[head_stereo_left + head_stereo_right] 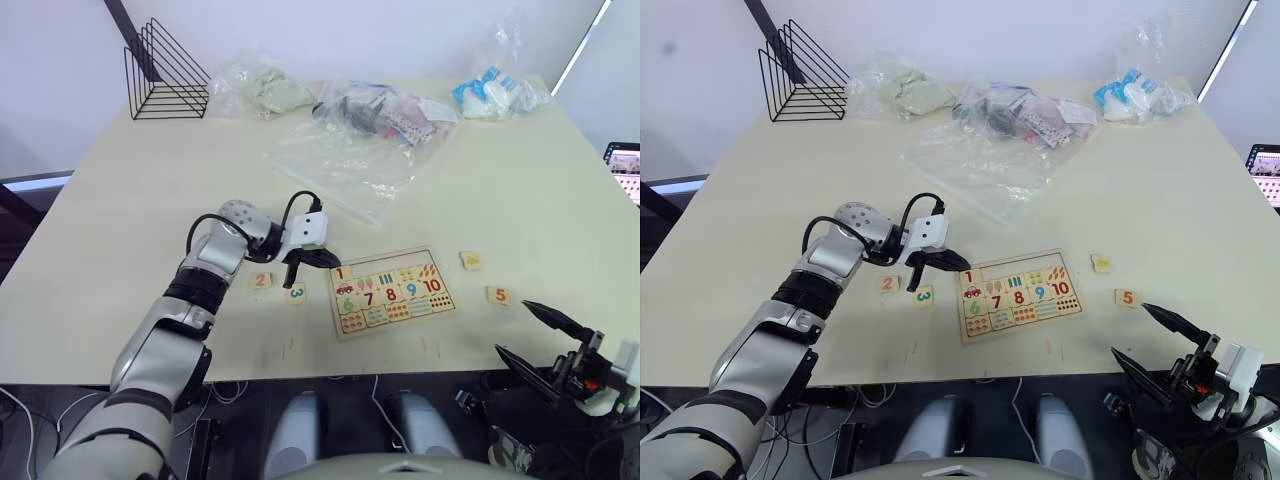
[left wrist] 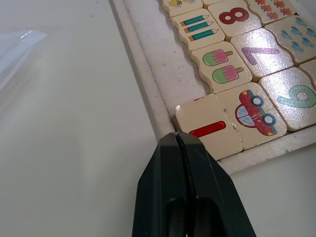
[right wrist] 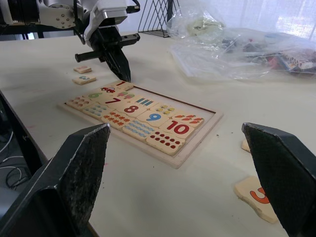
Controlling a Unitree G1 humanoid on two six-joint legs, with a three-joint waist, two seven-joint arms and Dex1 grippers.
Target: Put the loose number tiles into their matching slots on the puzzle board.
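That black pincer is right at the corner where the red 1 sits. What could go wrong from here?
The left end effector, shut, touches the red 1 tile, which looks slightly askew in the puzzle board. A push could lift it or jam it against the car tile. The 2 tile and 3 tile lie near that arm, so a sweep might scatter them.

Light-wood puzzle board (image 1: 345,325); red 1 tile (image 2: 210,128), black tool (image 2: 178,140).
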